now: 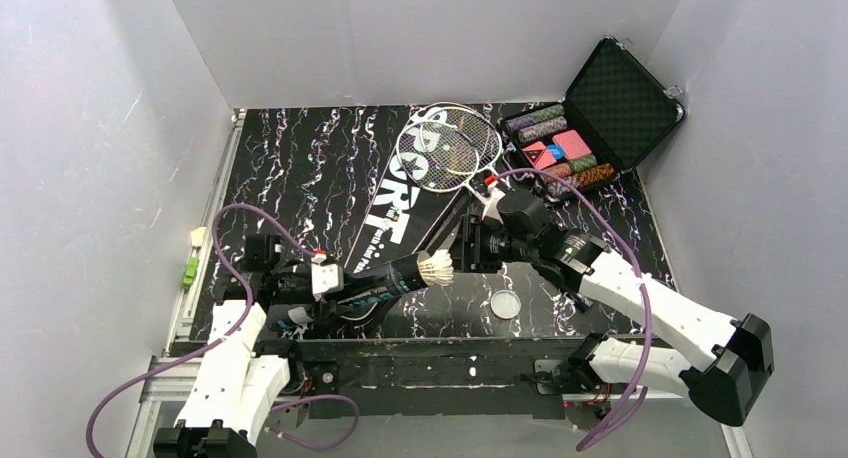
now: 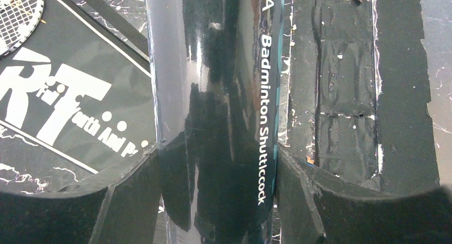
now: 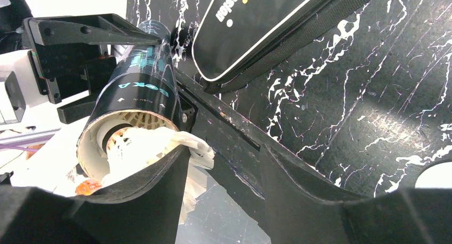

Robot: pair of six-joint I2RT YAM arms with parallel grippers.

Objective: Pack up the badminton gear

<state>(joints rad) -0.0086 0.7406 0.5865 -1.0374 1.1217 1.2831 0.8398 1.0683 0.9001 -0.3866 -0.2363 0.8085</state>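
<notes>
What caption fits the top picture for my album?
Left gripper holds the black tube with a white shuttlecock poking out, right gripper open just beyond it.

Left gripper clamped on tube; right gripper spread; arms angled inward.

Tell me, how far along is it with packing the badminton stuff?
Partway: one shuttlecock sits in the tube mouth, poking out. In hand: the left gripper grips the tube; the right gripper, open, is at its mouth. Left: close the tube, pack both rackets lying on the bag.
</notes>
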